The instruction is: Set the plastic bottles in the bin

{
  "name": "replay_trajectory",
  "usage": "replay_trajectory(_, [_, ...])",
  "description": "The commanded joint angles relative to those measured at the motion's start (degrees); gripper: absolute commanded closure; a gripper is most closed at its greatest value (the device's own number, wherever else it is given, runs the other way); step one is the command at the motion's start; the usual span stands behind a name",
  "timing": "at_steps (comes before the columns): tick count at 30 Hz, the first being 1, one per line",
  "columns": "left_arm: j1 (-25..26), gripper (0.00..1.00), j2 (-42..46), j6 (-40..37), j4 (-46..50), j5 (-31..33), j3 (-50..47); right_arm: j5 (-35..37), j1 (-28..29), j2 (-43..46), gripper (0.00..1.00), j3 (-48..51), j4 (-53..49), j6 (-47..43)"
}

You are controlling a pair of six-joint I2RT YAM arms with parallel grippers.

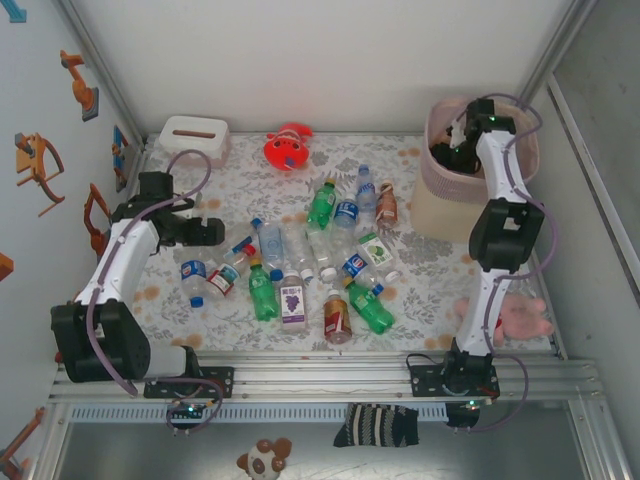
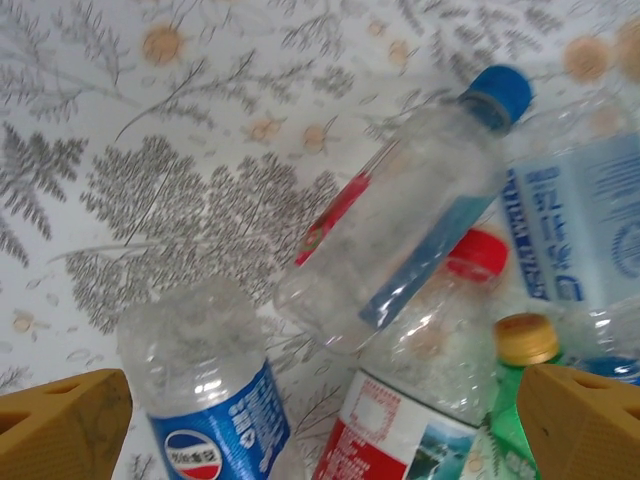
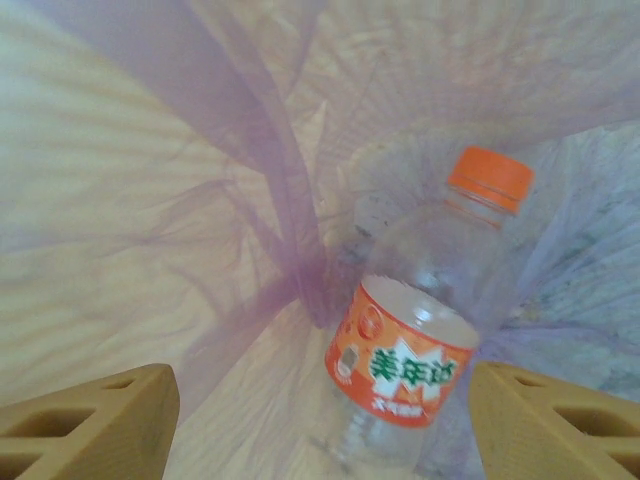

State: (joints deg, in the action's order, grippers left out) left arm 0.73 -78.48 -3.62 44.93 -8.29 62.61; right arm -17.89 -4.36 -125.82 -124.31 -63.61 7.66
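Many plastic bottles (image 1: 262, 295) lie in a loose heap on the flowered table (image 1: 420, 270), well apart from the bin (image 1: 440, 210) at the far right. We see the left gripper (image 2: 320, 425) nearer to them, its jaws wide and empty, hanging over the heap's left edge. Just ahead of it lies a clear blue-capped bottle (image 2: 400, 230), its long axis slanted across the jaws' line, cap pointing away; we judge a small wrist turn is needed. The right gripper (image 3: 320, 410) hangs inside the bin, jaws apart, holding nothing, above an orange-labelled bottle (image 3: 415, 340) resting on the purple liner (image 3: 150, 200).
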Motion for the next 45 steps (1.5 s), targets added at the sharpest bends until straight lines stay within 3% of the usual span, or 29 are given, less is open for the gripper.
replay_trajectory(1, [-0.02,0.03,-1.59,1.26,4.88,5.8,2.02,1.49,-0.39,5.42,0.25,-0.26,-0.93,1.01])
replay_trajectory(5, [-1.43,0.06,-1.85,6.29,4.62,6.39,-0.41,2.39,-0.59,8.22,0.25,-1.75,-2.23,1.3])
replay_trajectory(9, [-5.31,0.08,-2.52,8.72,3.76,2.3,-3.54,3.45,-0.63,11.0,0.25,-3.35,-3.6,1.48])
replay_trajectory(13, [-7.35,0.18,-5.58,8.81,4.51,0.07,-3.59,4.48,-0.57,13.4,0.26,-6.37,-5.29,1.65])
replay_trajectory(21, [-8.04,0.22,-10.15,8.98,4.98,-0.8,-2.77,4.66,-0.65,17.91,0.25,-9.06,-6.4,1.7])
replay_trajectory(30, [-8.32,0.26,-15.19,8.27,6.13,2.45,-0.76,4.21,-0.61,20.03,0.26,-9.06,-6.55,2.04])
replay_trajectory(45, [-8.99,0.32,-20.3,8.56,5.85,-1.28,0.43,3.82,-0.54,24.56,0.26,-4.52,-4.91,3.24])
